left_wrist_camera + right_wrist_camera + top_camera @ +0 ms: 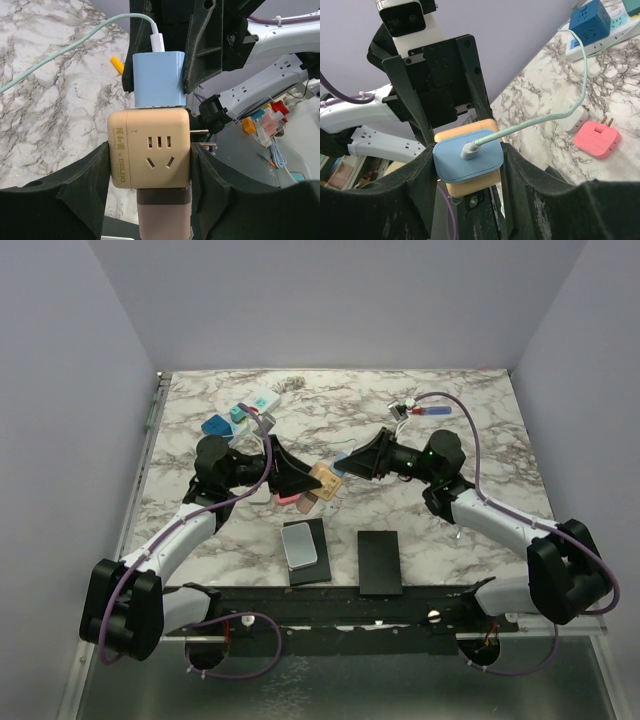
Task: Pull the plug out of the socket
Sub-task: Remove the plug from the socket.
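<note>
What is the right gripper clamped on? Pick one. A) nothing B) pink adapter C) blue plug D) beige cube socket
C: the right gripper squeezes the blue plug, seated in the beige cube socket that the left gripper holds.

marble table (480,440). upper left: white power strip (258,402). lower centre: black pad (379,562), grey box (299,545) on black mat (322,565). right of the right wrist view: pink adapter (597,139).

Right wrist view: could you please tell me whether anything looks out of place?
Only mildly: a pink adapter lies loose on the marble table with its prongs bare, beside a white adapter. Nothing looks damaged or spilled.
</note>
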### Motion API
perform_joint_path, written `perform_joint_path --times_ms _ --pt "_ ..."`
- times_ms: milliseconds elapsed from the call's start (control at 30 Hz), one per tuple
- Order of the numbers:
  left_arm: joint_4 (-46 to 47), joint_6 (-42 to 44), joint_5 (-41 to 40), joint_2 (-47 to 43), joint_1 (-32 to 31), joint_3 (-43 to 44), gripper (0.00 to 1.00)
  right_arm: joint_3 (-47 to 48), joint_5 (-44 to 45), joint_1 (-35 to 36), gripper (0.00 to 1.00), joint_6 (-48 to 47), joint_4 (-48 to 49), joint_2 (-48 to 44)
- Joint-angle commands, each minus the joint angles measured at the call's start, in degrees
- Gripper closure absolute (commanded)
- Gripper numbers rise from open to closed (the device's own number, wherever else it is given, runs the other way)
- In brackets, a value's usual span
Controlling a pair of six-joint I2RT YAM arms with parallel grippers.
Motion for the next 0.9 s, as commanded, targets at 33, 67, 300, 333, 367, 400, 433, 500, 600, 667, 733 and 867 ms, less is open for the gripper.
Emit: perform_joint_path --times_ms 33,67,300,333,367,400,433,500,600,667,733,867 --pt "1.75 1.57 0.96 -0.86 0.19 1.37 1.0 -0.6 0.08 -2.71 0.99 1.43 3.98 1.21" --pt "1.75 1.59 0.58 -0.94 0.22 1.29 1.0 -0.58 -0.08 -2.71 0.99 0.9 3.77 1.09" --pt "-1.16 3.18 -1.88 -0.03 0.4 1.78 1.0 0.43 2.06 -2.67 0.99 -5.6 -5.48 -2.93" --pt "-1.25 3.26 -2.03 -0.01 0.43 1.78 1.0 0.47 2.31 -2.63 0.99 -6.12 -6.13 -3.36" --pt "-1.38 3.35 -2.27 -0.03 0.4 1.75 1.0 0.37 2.5 -2.63 0.99 -6.4 -6.27 -3.62" --pt "-1.55 3.49 -2.48 -0.01 0.43 1.74 1.0 0.12 2.65 -2.58 0.99 -6.55 -6.23 -3.82" --pt "-1.75 3.58 -2.73 0.01 0.4 1.8 1.0 -0.06 2.73 -2.54 0.99 -6.6 -5.91 -3.94" --pt "-2.34 3.76 -3.26 0.14 0.43 1.84 1.0 -0.57 2.9 -2.28 0.99 -6.38 -4.7 -4.03" --pt "-3.38 4.25 -4.09 0.28 0.4 1.9 1.0 -1.16 3.87 -1.13 0.99 -6.4 -3.13 -4.29" --pt "-4.69 5.01 -4.57 0.49 0.4 2.3 1.0 -1.2 4.7 -0.12 0.99 -7.48 -3.11 -4.82" --pt "-6.46 6.01 -5.25 0.69 0.43 2.66 1.0 -1.28 5.47 0.79 0.99 -8.78 -3.48 -5.56" --pt "-8.56 7.13 -5.77 1.11 0.49 3.13 1.0 -0.37 7.33 2.38 0.99 -11.9 -6.61 -7.2"
